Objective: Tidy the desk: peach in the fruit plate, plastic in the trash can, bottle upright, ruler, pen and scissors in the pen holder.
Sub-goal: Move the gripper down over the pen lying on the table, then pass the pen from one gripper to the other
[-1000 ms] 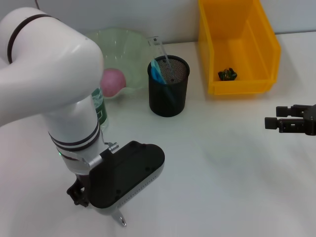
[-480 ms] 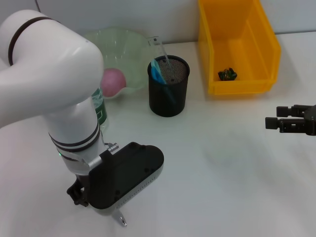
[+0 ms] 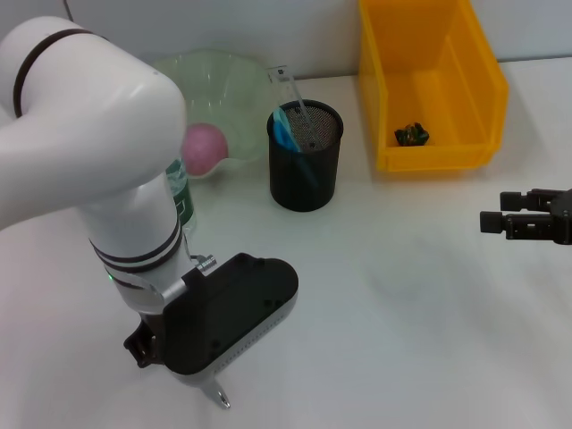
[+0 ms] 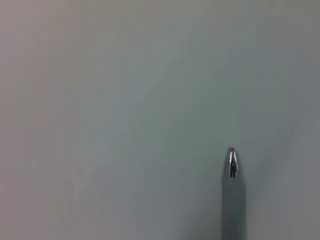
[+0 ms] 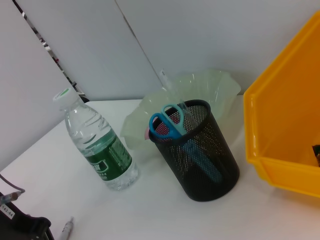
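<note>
The left gripper (image 3: 187, 346) is low at the counter's (image 3: 402, 295) front edge over the pen (image 3: 219, 397), its jaws hidden so I cannot tell their state; the right gripper (image 3: 490, 221) waits with jaws open at the right edge. Peach (image 3: 206, 147) in the fruit plate (image 3: 223, 76), scissors (image 5: 167, 120) and ruler (image 3: 290, 89) in the pen holder (image 3: 306, 170), plastic (image 3: 411, 135) in the trash can (image 3: 429, 80), bottle (image 5: 97, 145) upright: only the pen seems left. Against the earlier frames, the left wrist has shifted very slightly.

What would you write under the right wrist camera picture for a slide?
Water bottle standing upright beside a black mesh pen holder holding blue scissors, green fruit plate behind, yellow bin alongside.
</note>
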Tool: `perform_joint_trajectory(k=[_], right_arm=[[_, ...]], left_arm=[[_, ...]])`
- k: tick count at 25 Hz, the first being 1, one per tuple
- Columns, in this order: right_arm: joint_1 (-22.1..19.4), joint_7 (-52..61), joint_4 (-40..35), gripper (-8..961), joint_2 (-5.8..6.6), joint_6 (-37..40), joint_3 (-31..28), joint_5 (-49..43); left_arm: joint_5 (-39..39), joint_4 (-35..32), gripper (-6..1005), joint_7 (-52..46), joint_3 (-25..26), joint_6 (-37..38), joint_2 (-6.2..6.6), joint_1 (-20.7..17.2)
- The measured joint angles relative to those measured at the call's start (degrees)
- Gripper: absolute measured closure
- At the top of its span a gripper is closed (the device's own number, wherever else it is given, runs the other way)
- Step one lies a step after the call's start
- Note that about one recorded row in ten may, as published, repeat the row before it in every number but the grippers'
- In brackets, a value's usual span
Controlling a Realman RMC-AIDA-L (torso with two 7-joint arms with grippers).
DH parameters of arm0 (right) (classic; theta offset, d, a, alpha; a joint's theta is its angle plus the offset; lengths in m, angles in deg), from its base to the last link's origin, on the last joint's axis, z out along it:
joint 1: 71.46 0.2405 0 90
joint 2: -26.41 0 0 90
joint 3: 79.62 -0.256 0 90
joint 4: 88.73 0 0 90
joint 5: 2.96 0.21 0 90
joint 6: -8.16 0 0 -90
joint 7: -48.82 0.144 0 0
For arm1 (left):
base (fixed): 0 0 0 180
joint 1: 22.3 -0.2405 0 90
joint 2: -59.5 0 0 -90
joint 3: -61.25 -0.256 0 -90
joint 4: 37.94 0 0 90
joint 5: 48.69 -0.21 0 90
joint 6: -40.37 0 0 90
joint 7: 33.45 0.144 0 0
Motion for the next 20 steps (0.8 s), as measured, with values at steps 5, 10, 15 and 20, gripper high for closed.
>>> perform_joint_trajectory(k=[5,10,15,20], right_arm=[[0.0,0.0,-0.1,134,0.0,0.0,0.0,0.0],[-0.1,0.0,-0.1,134,0.0,0.0,-0.1,0.0],[-0.1,-0.8,-0.1,134,0.0,-0.2,0.0,0.0],[-0.4,-2.2,0.1,134,-0.04,-0.5,-0.1,0.3]], left_arm=[[0.0,-0.1,849,-0.1,0.4,0.0,0.0,0.0],[-0.3,-1.1,860,-1.2,3.6,0.6,0.0,0.0],[3.0,-7.0,856,-5.8,17.7,5.1,0.05,-0.8],[9.3,-9.5,851,-9.8,29.3,8.9,0.21,-2.0]])
